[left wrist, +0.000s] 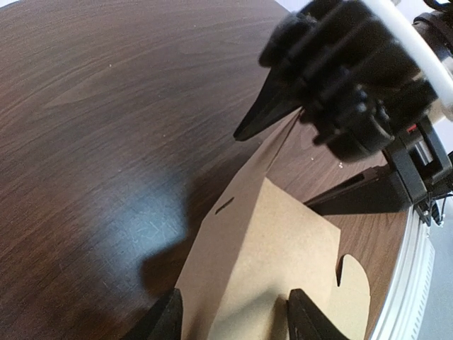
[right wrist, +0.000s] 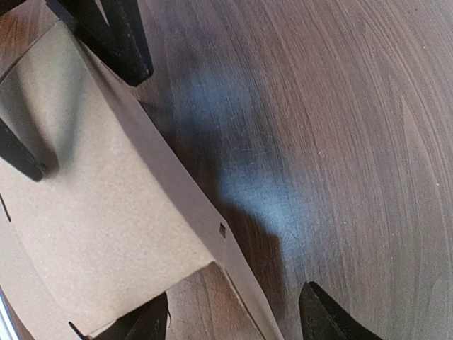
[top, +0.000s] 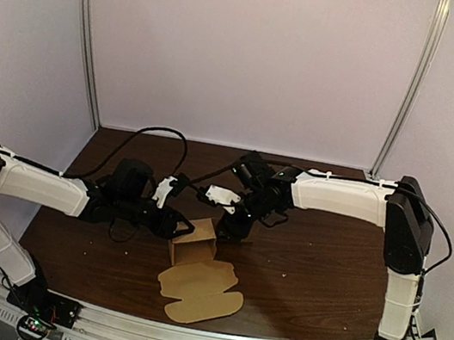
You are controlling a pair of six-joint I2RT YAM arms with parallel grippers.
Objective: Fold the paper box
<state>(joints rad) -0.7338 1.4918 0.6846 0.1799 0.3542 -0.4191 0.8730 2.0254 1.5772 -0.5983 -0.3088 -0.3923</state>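
The half-formed paper box (top: pixel 193 250) stood mid-tabletop (top: pixel 316 263), flaps flat on its near side. The left claw (left wrist: pixel 235 317) and right claw (right wrist: pixel 233 322) were released, straddling opposite walls. Light, thin card probably creases easily, so grip beside fold lines.

Left arm (top: pixel 37 184), right arm (top: pixel 340 195): white shells covering links, black joints showing between; black cables (top: pixel 162 129) looping off wrists; black fingers (right wrist: pixel 322 320) tapering.
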